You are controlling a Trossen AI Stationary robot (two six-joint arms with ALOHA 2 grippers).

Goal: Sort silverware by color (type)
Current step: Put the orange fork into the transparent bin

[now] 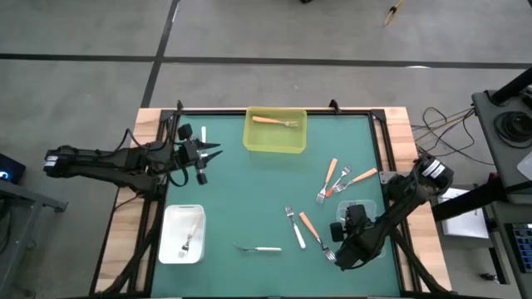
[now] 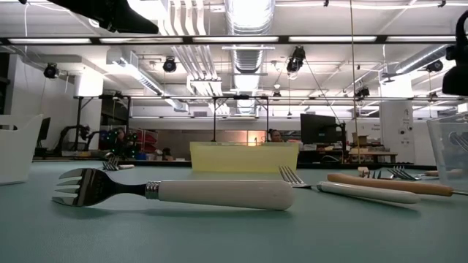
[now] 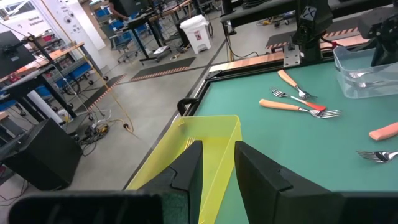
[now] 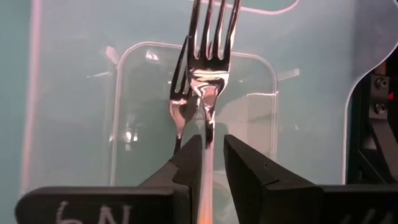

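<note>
My right gripper is part open around a fork, near the table's near right corner, with the tines in a clear plastic container. A second fork shows inside that container. My left gripper hovers open left of the yellow bin, which holds an orange-handled fork. A white bin holds a white-handled fork. Loose on the mat lie a white-handled fork, a white and orange pair and an orange and red cluster. My right gripper has the fork between its two fingers, not yet pinched. The fork runs along the fingers and its tines stick out past them. The handle runs back past the fingertips. The tines are inside the container.
A raised black frame edges the green mat, with wooden table margins outside it. Cables and equipment sit beyond the right edge. Open mat lies in the middle between both arms.
</note>
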